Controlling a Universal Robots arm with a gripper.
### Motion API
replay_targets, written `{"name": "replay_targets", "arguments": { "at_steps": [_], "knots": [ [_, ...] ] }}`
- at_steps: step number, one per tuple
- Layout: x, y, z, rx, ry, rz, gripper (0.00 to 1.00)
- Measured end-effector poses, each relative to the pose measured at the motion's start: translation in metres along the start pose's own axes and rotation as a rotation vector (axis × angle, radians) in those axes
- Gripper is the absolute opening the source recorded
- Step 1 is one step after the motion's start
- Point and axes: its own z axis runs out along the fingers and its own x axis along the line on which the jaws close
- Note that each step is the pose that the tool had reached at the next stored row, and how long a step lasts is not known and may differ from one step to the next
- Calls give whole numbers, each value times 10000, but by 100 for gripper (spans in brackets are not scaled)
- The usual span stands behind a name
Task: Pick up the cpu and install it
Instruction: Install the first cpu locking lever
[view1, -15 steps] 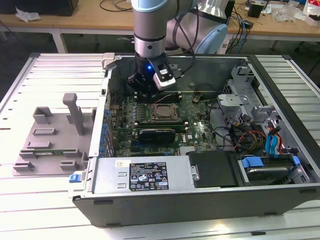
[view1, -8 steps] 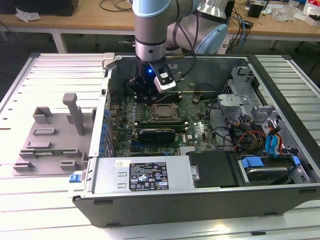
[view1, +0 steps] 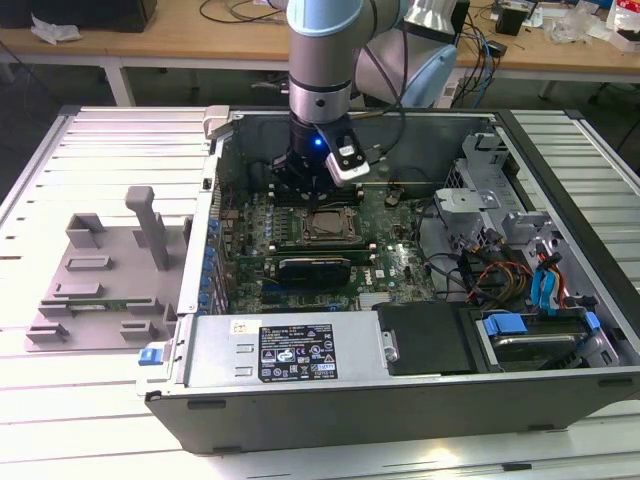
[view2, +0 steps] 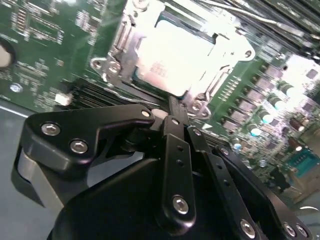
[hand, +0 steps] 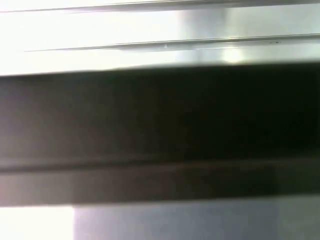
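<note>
The cpu (view2: 170, 50) is a pale silver square lying flat inside the metal socket frame (view2: 227, 55) on the green motherboard (view2: 45, 45). In the exterior view the socket (view1: 327, 226) sits mid-board inside the open computer case, and my gripper (view1: 300, 185) hangs just behind it, low over the board. In the second wrist view the gripper (view2: 172, 106) has its black fingers (view2: 175, 150) drawn together to a narrow tip at the socket's edge. The jaws stand shut, and nothing shows between them.
A long black card (view1: 315, 268) lies in front of the socket. The case wall (view1: 215, 200), a power supply (view1: 290, 350) and a drive cage with cables (view1: 500, 240) ring the board. A grey plastic tray with upright posts (view1: 100, 280) rests on the slatted table at the exterior view's left.
</note>
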Motion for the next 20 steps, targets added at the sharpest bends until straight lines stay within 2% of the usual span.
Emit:
{"name": "replay_targets", "arguments": {
  "at_steps": [1, 2, 4, 6, 9, 12, 16, 20],
  "knots": [
    [-89, 5, 1, 1, 21, 0, 11],
    [-135, 8, 1, 1, 34, 0, 11],
    [-181, 11, 1, 2, 47, 0, 11],
    [-265, 20, 2, 2, 58, 0, 11],
    [-305, 43, 3, 2, 60, -3, 11],
    [-302, 111, 3, 3, 63, -93, 11],
    [-312, 111, 3, 2, 67, -136, 11],
    [-357, 108, 8, 5, 87, -169, 11]
  ]
}}
